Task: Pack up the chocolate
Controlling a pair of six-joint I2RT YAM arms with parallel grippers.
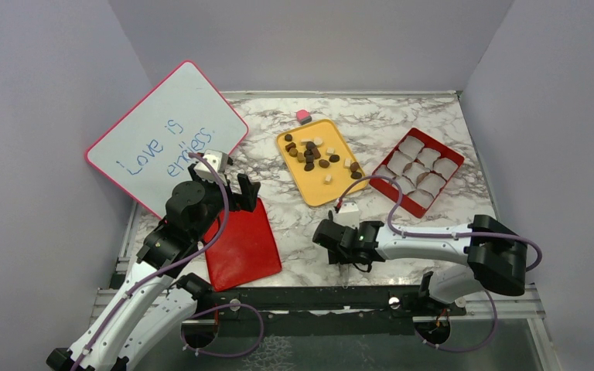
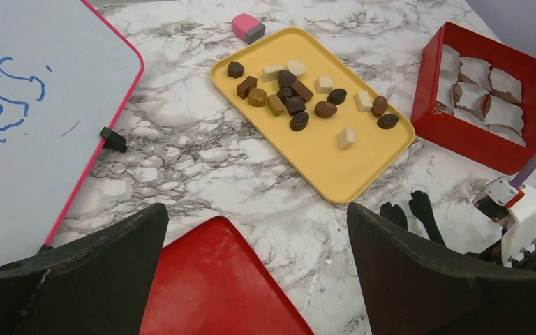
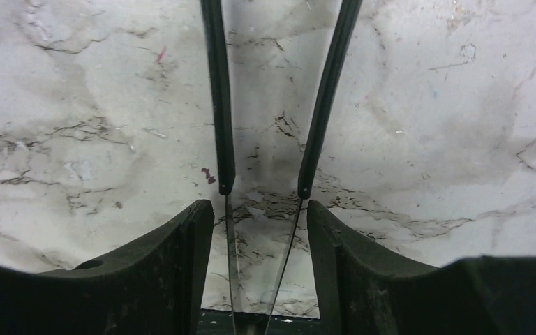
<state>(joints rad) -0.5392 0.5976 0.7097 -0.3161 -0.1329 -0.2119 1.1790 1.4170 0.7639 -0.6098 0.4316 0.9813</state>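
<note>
On the yellow tray (image 1: 322,195) mid-table: the chocolate (image 1: 315,154), dark, brown and cream pieces, loose in a cluster. Red box (image 2: 469,143) with white paper cups sits to the tray's right, nearly touching it. Left gripper (image 2: 257,230) hangs over the flat red lid (image 2: 216,279), fingers spread wide, nothing between them. Right gripper (image 3: 259,209) hovers low over bare marble, fingers pressed on tweezers (image 3: 220,105), tips apart.

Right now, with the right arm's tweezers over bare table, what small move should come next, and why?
Probably carry the tweezers forward to the yellow tray: their tips hold nothing above bare marble, every chocolate lies on that tray, and the red box's paper cups look empty.
</note>
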